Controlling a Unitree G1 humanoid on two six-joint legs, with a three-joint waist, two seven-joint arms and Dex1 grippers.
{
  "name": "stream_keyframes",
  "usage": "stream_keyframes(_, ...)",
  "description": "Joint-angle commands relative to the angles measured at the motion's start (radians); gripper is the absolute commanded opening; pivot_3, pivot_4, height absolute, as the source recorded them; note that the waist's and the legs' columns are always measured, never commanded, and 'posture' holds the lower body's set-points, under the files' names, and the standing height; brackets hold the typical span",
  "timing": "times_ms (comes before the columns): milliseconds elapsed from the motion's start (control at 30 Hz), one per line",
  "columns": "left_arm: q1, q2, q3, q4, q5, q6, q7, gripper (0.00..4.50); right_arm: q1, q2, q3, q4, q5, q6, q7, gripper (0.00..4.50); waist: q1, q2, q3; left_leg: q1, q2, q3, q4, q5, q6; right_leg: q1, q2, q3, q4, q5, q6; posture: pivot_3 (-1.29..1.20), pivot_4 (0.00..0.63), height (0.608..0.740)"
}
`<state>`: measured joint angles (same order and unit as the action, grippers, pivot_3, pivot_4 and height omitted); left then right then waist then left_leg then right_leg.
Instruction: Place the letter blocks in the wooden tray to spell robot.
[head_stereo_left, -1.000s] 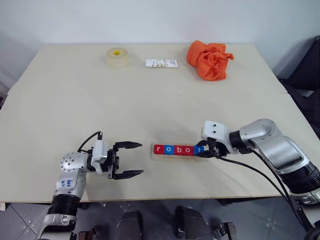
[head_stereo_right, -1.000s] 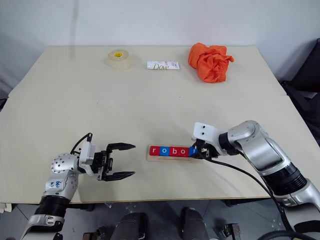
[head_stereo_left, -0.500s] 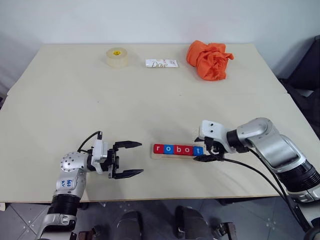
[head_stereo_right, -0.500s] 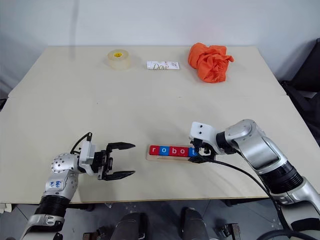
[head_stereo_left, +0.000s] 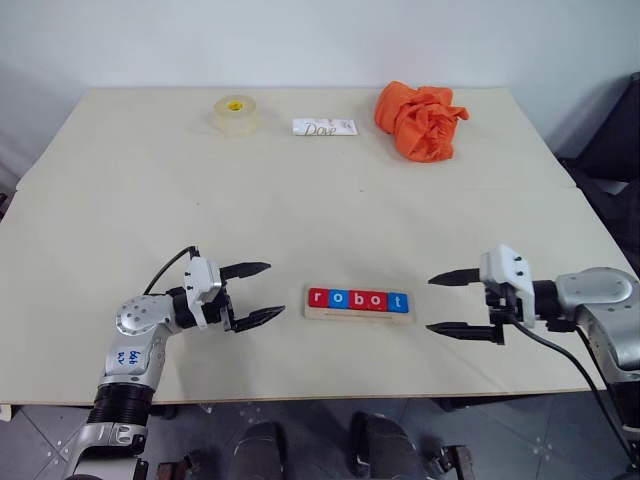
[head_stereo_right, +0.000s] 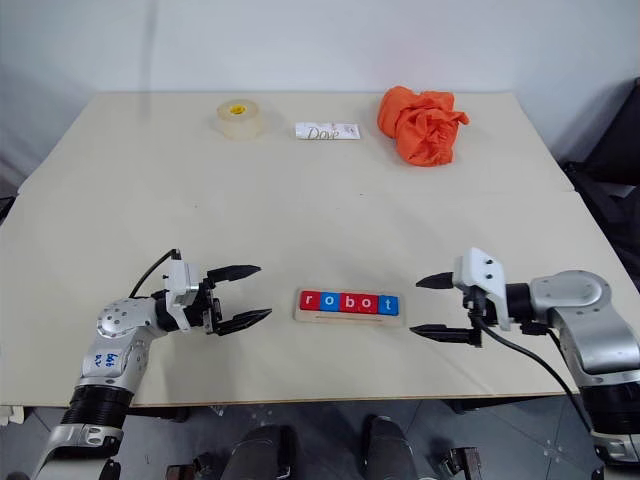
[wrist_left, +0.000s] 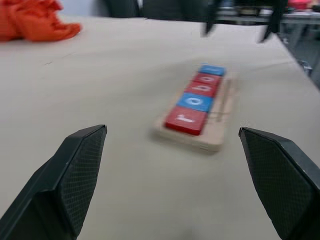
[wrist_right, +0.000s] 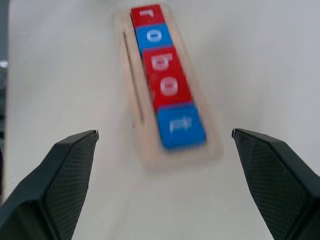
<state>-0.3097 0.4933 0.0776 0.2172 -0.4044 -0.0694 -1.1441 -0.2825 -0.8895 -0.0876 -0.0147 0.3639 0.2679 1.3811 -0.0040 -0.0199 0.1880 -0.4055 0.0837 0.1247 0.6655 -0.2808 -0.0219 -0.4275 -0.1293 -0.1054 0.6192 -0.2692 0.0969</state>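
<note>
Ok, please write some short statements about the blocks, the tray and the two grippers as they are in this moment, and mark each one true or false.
1. The wooden tray holds five letter blocks that read "robot". True.
2. The last block, the "t", is red. False: it is blue.
3. The right gripper is shut on the "t" block. False: it is open and stands apart from the tray, on its right side.
4. The left gripper is open and holds nothing. True.
5. The orange cloth lies beside the tray. False: it lies at the far edge of the table, near the Dove bar and the tape roll.
</note>
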Motion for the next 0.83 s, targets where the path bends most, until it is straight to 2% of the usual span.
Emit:
stream_keyframes(33,0.015,0.027,0.05,-0.11,-0.075,0.088,0.033,4.5,0.004,-0.047,-0.055,0.099,0.015,-0.102,0.073,4.48,-0.002,0.0,0.0,0.0,0.0,0.0,0.0,0.0,0.0,0.0,0.0,0.0,0.0,0.0,0.0,0.0,0.15,0.74)
stream_keyframes(100,0.053,0.036,0.078,-0.174,-0.091,0.105,0.065,4.5,-0.002,-0.073,-0.057,0.177,-0.001,-0.144,0.103,4.48,-0.003,0.0,0.0,0.001,0.001,0.0,0.0,0.001,-0.001,0.0,0.001,0.0,0.001,0.0,0.0,0.0,0.15,0.74)
stream_keyframes(267,0.164,0.077,0.127,-0.269,-0.122,0.083,0.02,4.5,-0.041,-0.086,-0.055,0.258,0.013,-0.177,0.141,4.48,-0.004,0.0,0.0,0.001,0.001,0.0,-0.001,0.001,-0.002,0.0,0.001,0.001,0.001,0.0,0.0,0.0,0.15,0.74)
stream_keyframes(400,0.241,0.13,0.183,-0.303,-0.146,0.085,-0.009,4.5,-0.074,-0.07,-0.09,0.294,0.114,-0.151,0.207,4.48,-0.003,0.0,0.0,0.001,0.001,0.0,0.0,0.001,-0.002,-0.001,0.001,0.001,0.001,0.0,-0.001,0.0,0.15,0.74)
stream_keyframes(600,0.252,0.145,0.246,-0.271,-0.173,0.01,-0.056,4.5,-0.073,-0.107,-0.046,0.325,0.194,-0.183,0.233,4.48,0.004,0.0,0.0,0.001,0.0,0.0,0.0,0.001,-0.002,0.0,-0.001,0.0,0.001,-0.001,-0.001,0.0,0.15,0.74)
stream_keyframes(833,0.221,0.133,0.254,-0.239,-0.179,-0.051,-0.079,4.5,-0.108,-0.087,-0.036,0.344,0.194,-0.199,0.233,4.48,0.0,0.0,0.0,0.001,0.001,0.0,-0.001,0.001,-0.002,-0.001,0.0,0.0,0.001,-0.001,-0.001,0.0,0.15,0.74)
